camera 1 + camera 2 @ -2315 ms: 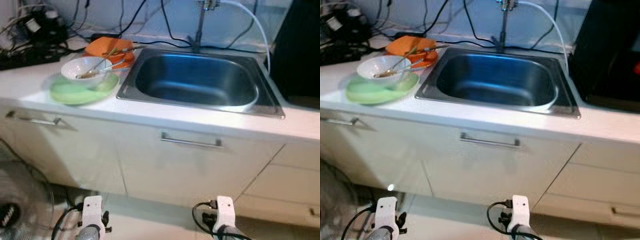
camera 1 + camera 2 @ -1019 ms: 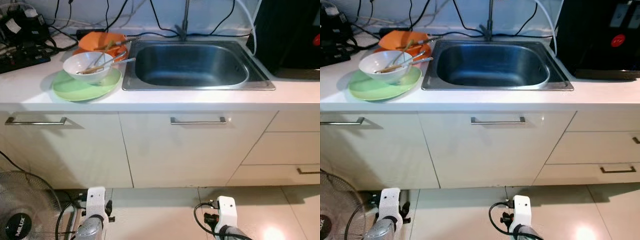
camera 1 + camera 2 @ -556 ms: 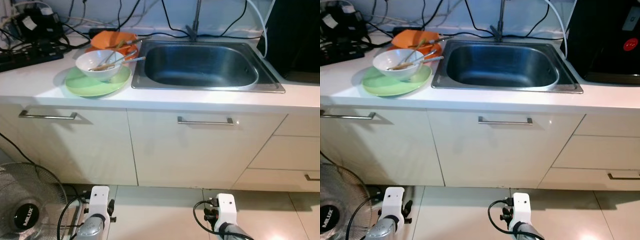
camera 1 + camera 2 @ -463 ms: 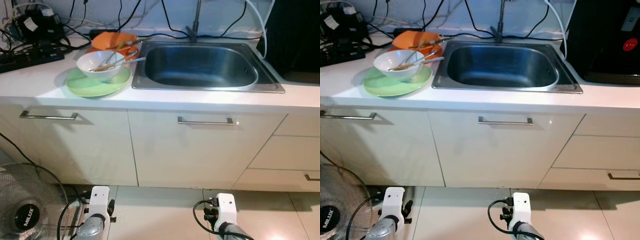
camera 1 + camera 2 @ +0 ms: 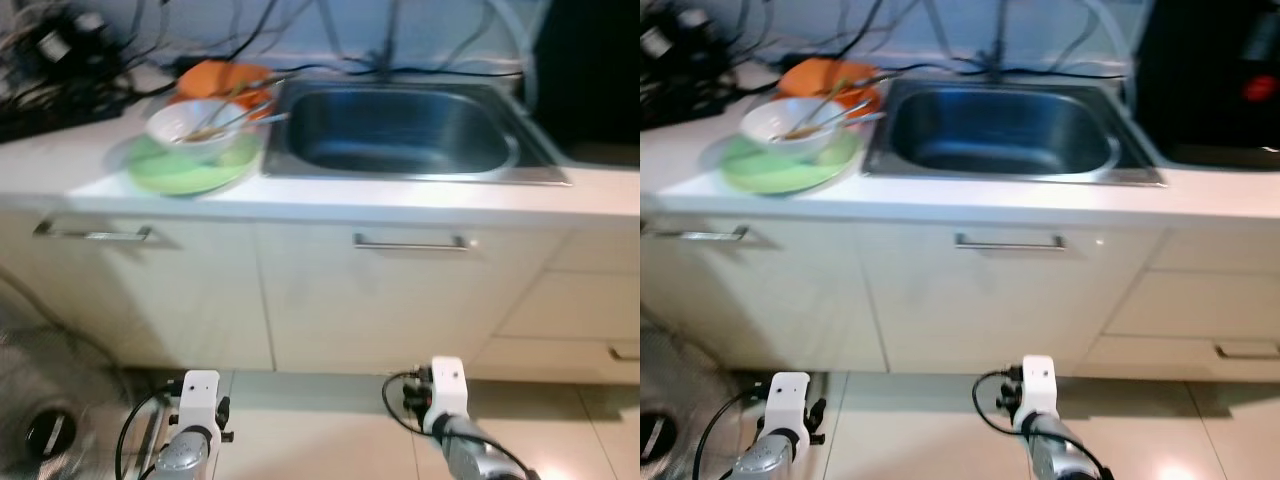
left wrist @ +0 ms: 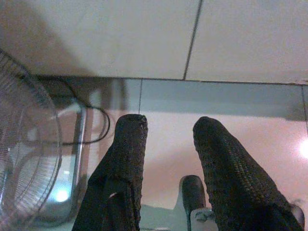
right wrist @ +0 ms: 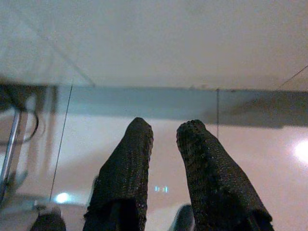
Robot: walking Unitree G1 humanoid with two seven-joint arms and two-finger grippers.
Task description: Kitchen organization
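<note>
Left gripper (image 6: 169, 127): two black knurled fingers, jaws apart with a gap between the tips, empty, hanging low over glossy floor tiles (image 6: 168, 101) before the cabinet base.
Right gripper (image 7: 163, 129): same ribbed black fingers, jaws slightly apart, empty, low over the same floor.
Fan (image 6: 26, 144): round wire grille, just beside the left gripper, cut off at the edge.
Cabinets (image 5: 400, 300): smooth cream doors with slim metal bar handles, standing between the arms and the bench.
Bench (image 5: 330, 205): pale top, blurred.
Sink (image 5: 405, 130): rectangular stainless steel basin set into the bench.
White bowl (image 5: 195, 125): round, holding utensils, resting on a flat green plate (image 5: 190, 170) left of the sink.
Orange dish (image 5: 225, 80): behind the bowl, shape unclear.
Cables (image 5: 60, 50): dark tangle at the back left, indistinct.
</note>
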